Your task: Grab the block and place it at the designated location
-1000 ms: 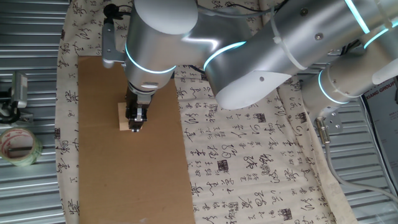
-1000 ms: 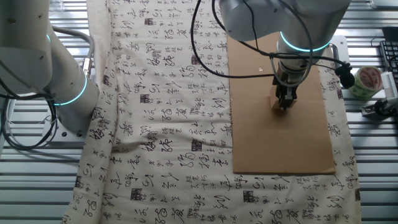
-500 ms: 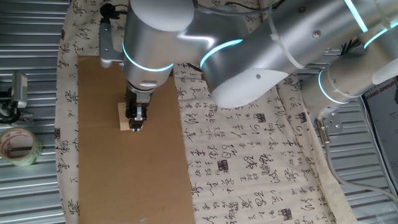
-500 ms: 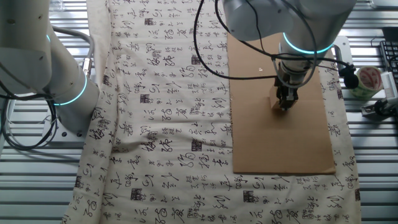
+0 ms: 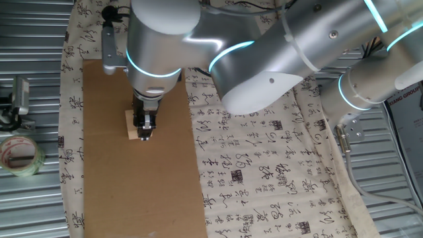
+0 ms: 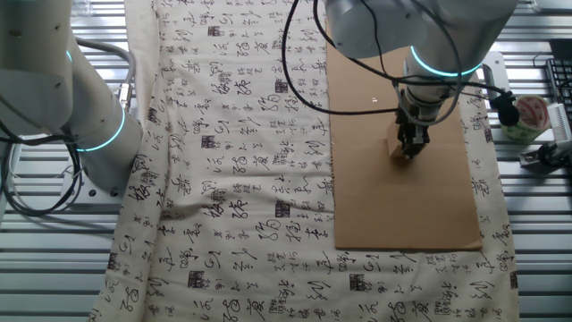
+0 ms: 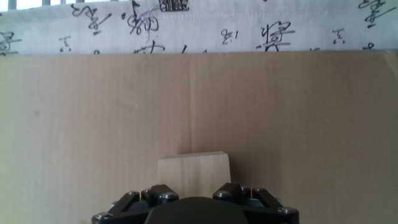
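Block (image 5: pixel 131 124): small pale tan wooden cube, plain faces; sits on the cardboard sheet (image 5: pixel 106 178), toward that sheet's upper middle in one fixed view; partly covered by the hand (image 5: pixel 145 134), only its left portion showing there; in the hand view its top face (image 7: pixel 193 175) appears just ahead of the hand's black housing, square to the sheet's edge; in the other fixed view it shows only as a pale sliver (image 6: pixel 393 148) beside the fingers.

Hand: black two-finger unit, pointing straight down at the block, its tips level with the cube; whether the fingers press the block's sides or stand free of them cannot be told from any view.

Cardboard sheet: flat brown rectangle lying on the patterned cloth (image 5: pixel 264 165); cloth is cream with black calligraphy, spread over the ribbed metal worktop (image 5: pixel 33 198).

Tape roll (image 5: pixel 20 155): on the worktop, well apart from the sheet, off its left edge in one fixed view.

Designated circle mark: not discernible in any view.
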You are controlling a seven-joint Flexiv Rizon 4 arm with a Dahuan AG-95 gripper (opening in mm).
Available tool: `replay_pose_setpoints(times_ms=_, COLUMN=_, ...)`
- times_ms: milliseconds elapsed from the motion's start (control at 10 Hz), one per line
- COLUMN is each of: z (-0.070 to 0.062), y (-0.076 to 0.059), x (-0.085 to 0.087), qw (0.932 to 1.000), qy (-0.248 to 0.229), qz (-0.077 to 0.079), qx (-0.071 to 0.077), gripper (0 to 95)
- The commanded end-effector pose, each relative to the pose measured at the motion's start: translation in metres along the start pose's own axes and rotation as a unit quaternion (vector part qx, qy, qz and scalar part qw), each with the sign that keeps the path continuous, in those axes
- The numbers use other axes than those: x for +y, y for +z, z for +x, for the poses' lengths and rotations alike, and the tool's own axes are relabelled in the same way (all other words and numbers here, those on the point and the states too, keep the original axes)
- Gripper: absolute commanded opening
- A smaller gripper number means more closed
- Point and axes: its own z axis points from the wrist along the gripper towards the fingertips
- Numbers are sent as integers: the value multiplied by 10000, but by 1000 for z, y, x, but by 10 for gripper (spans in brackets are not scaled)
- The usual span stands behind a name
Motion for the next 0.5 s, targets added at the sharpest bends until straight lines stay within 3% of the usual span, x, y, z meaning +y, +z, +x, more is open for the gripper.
replay_pose_setpoints(times_ms=100, z=0, y=2, x=0, qw=10000, qy=16, qz=42, qx=-19, gripper=0)
replay_pose_setpoints(times_ms=500, z=0, y=2, x=0, qw=10000, qy=25, qz=52, qx=-9, gripper=0)
